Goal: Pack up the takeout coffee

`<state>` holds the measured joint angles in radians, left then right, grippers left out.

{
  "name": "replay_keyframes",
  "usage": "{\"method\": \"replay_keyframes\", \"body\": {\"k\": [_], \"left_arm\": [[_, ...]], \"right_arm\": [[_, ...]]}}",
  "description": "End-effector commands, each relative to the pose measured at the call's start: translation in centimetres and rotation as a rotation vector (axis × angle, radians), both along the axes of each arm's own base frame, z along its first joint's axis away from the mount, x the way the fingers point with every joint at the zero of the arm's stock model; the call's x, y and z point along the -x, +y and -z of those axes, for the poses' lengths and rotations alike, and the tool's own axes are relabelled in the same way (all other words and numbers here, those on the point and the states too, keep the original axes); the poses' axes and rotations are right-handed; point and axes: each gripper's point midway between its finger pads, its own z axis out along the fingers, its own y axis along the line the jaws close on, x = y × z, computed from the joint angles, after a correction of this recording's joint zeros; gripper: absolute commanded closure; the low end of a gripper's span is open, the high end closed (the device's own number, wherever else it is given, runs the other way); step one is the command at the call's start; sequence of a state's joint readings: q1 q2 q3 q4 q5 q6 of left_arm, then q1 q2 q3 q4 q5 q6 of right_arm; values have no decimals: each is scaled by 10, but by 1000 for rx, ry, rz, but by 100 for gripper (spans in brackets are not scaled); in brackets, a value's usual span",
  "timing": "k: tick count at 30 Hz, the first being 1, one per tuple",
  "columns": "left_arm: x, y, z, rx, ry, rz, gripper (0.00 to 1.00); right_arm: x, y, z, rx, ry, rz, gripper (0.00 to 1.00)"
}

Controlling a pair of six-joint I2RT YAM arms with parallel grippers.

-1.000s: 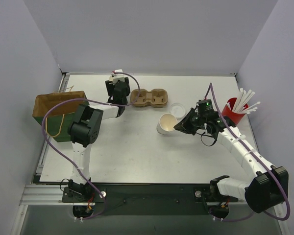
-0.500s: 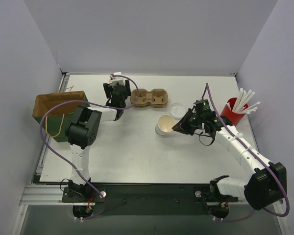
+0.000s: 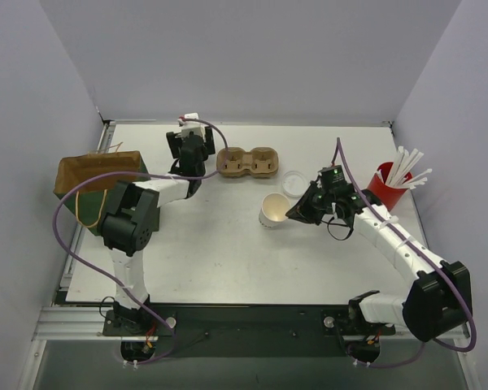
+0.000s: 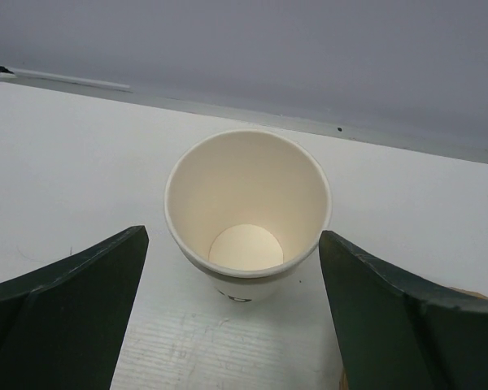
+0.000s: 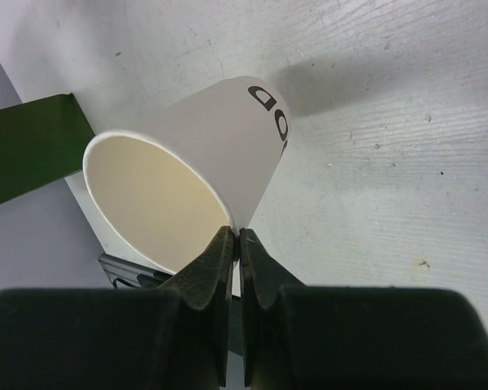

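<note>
White tabletop; right claw pinches white cup, tan inside, by rim.

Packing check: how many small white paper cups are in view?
2: an upright cup ahead of the open left gripper; a tilted cup, rim pinched by the right gripper. Others may be hidden.

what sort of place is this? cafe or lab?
Likely a lab test cell, not a cafe: a white tabletop boxed in by blank grey wall panels, plus staged props: a brown moulded-cardboard cup carrier and a red cup of white straws.
</note>
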<state>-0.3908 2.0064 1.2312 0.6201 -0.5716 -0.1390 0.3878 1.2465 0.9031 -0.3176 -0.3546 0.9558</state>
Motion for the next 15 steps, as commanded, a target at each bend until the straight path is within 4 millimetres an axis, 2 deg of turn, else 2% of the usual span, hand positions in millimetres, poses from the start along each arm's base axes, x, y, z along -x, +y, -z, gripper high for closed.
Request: {"method": "replay_keyframes", "body": {"k": [1, 3, 8, 13, 15], "left_arm": [[1, 11, -67, 9, -90, -48, 3], [4, 14, -70, -5, -75, -69, 3], [16, 15, -106, -19, -82, -77, 3], [30, -6, -146, -39, -69, -15, 3], [37, -19, -155, -17, -43, 47, 3]], "right_arm": [[-9, -1, 3, 50, -14, -17, 100], [-11, 0, 1, 67, -8, -29, 100], [-17, 6, 8, 124, 15, -61, 100], [-21, 16, 17, 152, 53, -79, 100], [-20, 19, 19, 152, 66, -82, 100]]}}
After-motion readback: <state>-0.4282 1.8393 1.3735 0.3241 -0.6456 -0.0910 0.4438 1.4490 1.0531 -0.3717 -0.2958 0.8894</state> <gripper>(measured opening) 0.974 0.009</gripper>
